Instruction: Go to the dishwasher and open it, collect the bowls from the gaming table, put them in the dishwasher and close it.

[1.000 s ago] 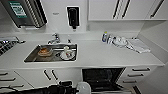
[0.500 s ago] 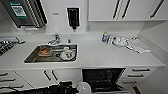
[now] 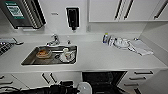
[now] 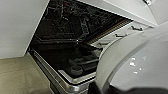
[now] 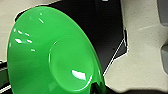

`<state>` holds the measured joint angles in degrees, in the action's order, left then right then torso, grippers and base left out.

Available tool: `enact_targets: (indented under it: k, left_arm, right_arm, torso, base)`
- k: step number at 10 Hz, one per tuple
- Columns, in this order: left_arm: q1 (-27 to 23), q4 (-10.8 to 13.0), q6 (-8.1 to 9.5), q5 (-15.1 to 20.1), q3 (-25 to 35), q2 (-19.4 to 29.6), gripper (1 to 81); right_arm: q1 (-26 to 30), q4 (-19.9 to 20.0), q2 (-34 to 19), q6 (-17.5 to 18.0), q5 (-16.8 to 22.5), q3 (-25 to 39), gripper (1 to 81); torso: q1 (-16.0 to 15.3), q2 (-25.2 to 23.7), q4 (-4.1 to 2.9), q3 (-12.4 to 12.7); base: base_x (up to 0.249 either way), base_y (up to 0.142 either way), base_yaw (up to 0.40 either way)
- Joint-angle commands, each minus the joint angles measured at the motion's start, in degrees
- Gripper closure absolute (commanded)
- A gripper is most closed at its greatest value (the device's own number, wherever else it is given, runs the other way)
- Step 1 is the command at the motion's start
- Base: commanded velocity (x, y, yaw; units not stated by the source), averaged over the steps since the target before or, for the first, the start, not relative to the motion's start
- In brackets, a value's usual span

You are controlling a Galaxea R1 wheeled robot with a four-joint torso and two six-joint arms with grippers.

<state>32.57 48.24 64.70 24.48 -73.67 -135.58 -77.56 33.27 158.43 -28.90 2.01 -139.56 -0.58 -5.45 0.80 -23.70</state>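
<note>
Below the counter (image 3: 100, 58), the dishwasher (image 4: 67, 57) is standing open, its racks lying dark and hard to read. A white bowl (image 4: 135, 65) is crowding the left wrist view, a green bowl (image 5: 50, 52) the right; neither gripper's grip can be told.

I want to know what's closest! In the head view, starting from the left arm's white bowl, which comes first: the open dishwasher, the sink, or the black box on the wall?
1. Dishwasher: right beside the white bowl, under the counter.
2. Sink: up on the counter, off to the left.
3. Black box: high on the back wall.
</note>
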Motion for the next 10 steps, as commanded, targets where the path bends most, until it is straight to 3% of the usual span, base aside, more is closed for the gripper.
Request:
enact_targets:
  k: [1, 6, 10]
  left_arm:
    - [-7.1, 0.5, 0.0, -0.1, 2.0, 0.1, 81.1]
    - [-7.1, 0.5, -0.01, -0.1, -2.1, -6.3, 81.1]
    - [-7.1, 0.5, -0.27, -0.1, -3.1, -7.4, 81.1]
  right_arm:
    - [1.6, -0.2, -1.2, -0.2, 4.8, 0.2, 81.1]
    - [1.5, -0.3, -1.1, -0.2, 4.8, 0.4, 81.1]
    - [1.6, -0.4, -0.9, -0.2, 4.8, 0.4, 81.1]
  torso:
    - [0.0, 0.0, 0.0, 0.0]
    - [0.0, 0.0, 0.0, 0.0]
    - [-0.1, 0.0, 0.0, 0.0]
  base:
    - [0.087, 0.0, 0.0]
    - [0.091, 0.0, 0.0]
    - [0.023, 0.0, 0.0]
